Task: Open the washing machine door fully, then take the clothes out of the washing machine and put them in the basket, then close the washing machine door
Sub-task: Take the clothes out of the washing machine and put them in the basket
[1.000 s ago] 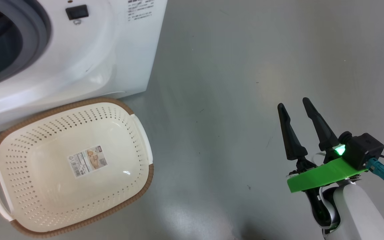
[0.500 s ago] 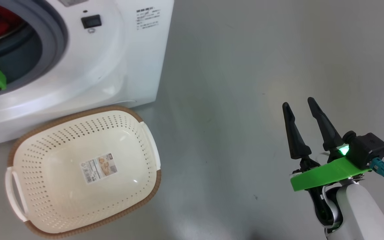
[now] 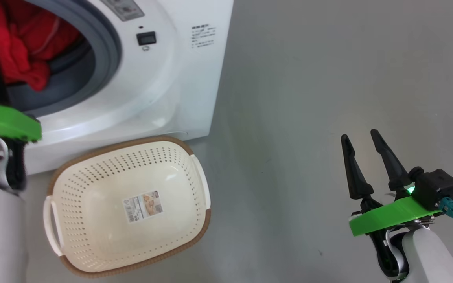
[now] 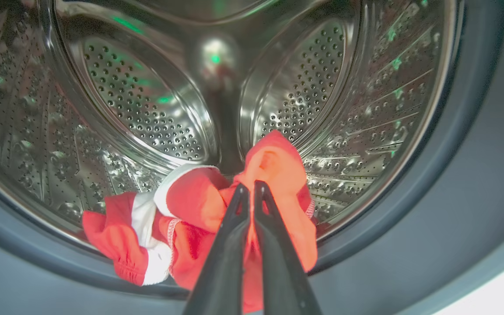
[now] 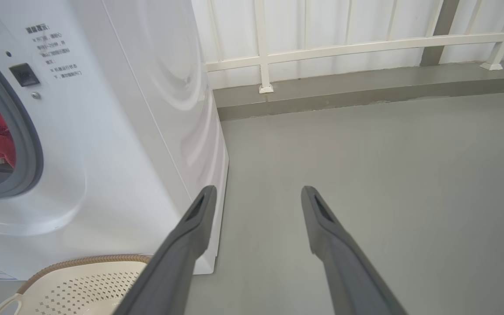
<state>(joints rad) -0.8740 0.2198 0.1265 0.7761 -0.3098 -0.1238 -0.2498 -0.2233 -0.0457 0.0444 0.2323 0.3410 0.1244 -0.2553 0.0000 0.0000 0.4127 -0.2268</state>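
The white washing machine (image 3: 163, 90) stands at the upper left, its mouth open inside a grey rubber ring (image 3: 110, 55); the washing machine door is out of view. Red clothes (image 3: 22, 43) lie at the mouth. In the left wrist view my left gripper (image 4: 250, 186) is shut on a fold of the red clothes (image 4: 190, 205), which drape from the steel drum (image 4: 147, 100) over the ring. The cream basket (image 3: 92, 184) sits on the floor in front of the machine, holding just its paper label. My right gripper (image 3: 359, 135) hovers open over the floor, far right of the basket.
Grey floor (image 3: 328, 78) stretches to the right of the machine. In the right wrist view a white railing (image 5: 322, 48) and a low ledge (image 5: 365, 83) close off the back, beside the machine's side (image 5: 169, 87).
My left gripper has shut on the red clothes at the drum mouth. The head camera has shifted, so the machine and basket sit further right. The right arm has stayed put.
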